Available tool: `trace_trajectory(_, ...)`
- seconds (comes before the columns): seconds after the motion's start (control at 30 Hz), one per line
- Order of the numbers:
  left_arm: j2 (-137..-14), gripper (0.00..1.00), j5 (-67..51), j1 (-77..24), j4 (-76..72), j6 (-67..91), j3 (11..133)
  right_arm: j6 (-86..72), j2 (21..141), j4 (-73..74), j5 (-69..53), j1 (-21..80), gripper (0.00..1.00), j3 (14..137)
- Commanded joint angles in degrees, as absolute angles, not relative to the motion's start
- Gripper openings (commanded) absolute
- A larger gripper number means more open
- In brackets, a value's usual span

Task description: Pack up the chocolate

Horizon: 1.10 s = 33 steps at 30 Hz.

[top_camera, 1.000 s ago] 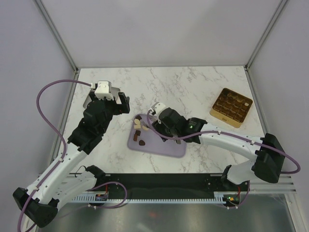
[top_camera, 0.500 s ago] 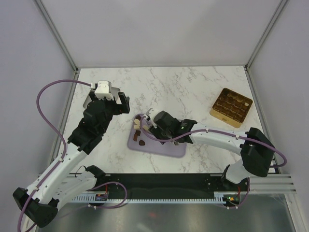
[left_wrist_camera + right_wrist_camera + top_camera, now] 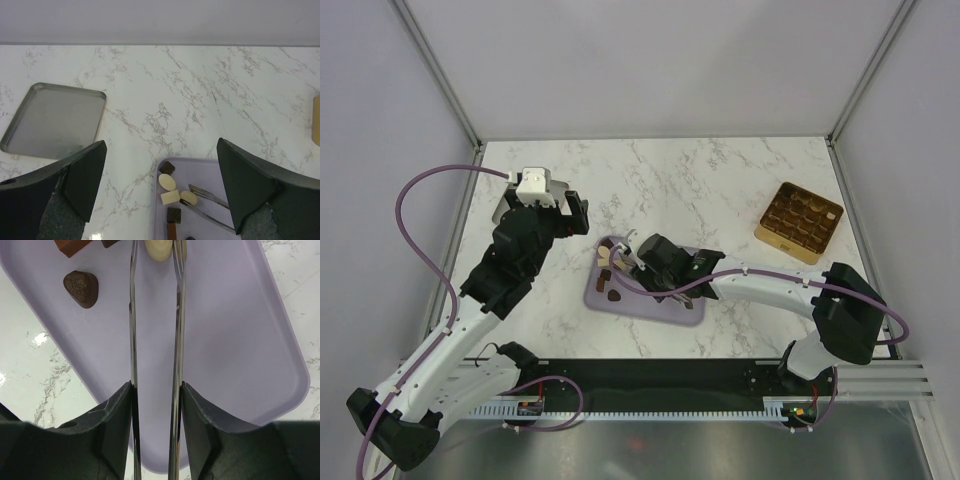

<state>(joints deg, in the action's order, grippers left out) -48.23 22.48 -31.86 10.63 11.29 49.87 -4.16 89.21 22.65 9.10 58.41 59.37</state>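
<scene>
Several chocolate pieces (image 3: 607,264) lie at the left end of a lilac tray (image 3: 672,312). My right gripper (image 3: 656,262) is shut on metal tongs (image 3: 133,335), one fingertip pressed on each arm. The tong tips flank a cream chocolate (image 3: 157,249) at the top edge of the right wrist view. A dark heart-shaped piece (image 3: 81,287) sits just left of the tongs. The left wrist view shows a cream oval (image 3: 167,181), a cream block (image 3: 170,197) and dark squares (image 3: 167,167) beside the tong tips (image 3: 210,197). My left gripper (image 3: 161,150) hangs open above the table, holding nothing.
A gold compartmented box (image 3: 800,222) stands at the right of the marble table. A bare metal tray (image 3: 55,120) lies at the far left, beneath my left arm. The right half of the lilac tray (image 3: 230,340) holds no pieces.
My right arm has come down over the lilac tray, bringing the tong tips to the cream chocolate, and the tong arms have narrowed slightly. The left arm has not moved.
</scene>
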Motion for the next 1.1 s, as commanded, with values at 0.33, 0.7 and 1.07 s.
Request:
trace_trajectory(0.33, -47.8, 1.0, 24.7, -31.7, 9.1, 9.0, 51.3, -4.9, 87.6, 26.4, 15.0, 58.9, 0.41, 61.5)
trace_trajectory(0.7, -47.8, 1.0, 24.8, -31.7, 9.1, 9.0, 51.2, -9.2, 85.2, 33.0, 15.9, 57.4, 0.38, 65.5)
trace_trajectory(1.07, -47.6, 1.0, 24.5, -31.7, 9.1, 9.1, 51.2, -12.0, 78.8, 40.1, 15.6, 43.1, 0.38, 67.9)
